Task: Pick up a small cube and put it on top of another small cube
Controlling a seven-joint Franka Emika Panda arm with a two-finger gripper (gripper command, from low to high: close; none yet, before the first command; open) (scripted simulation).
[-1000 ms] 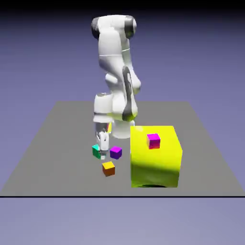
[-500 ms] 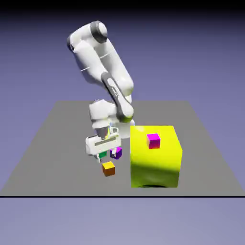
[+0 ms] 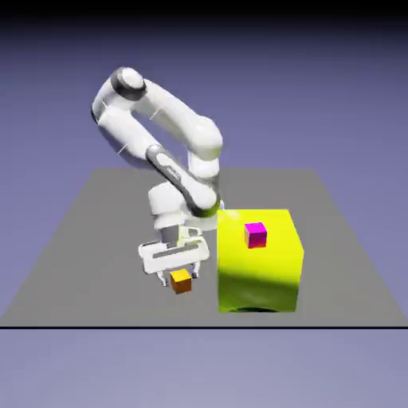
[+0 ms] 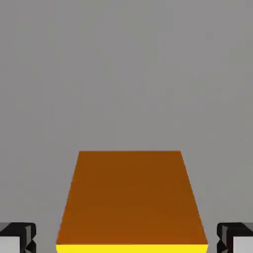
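Since the earlier frame the arm [image 3: 171, 171] has swung lower and toward the camera, and the hand [image 3: 179, 279] has come down over the small orange cube [image 3: 181, 281], hiding the teal and most of the purple one that showed before. The orange cube sits where it did, on the grey bench [image 3: 96, 275], its yellowish top face up. The hand is wide, a fingertip on each side of the cube; in the hand view there is bare space between each tip and the cube, so nothing is held. The big yellow block [image 3: 259, 275] stands on the exterior view's right of the orange cube, apart from it, with the small magenta cube [image 3: 256, 236] appearing against its top.
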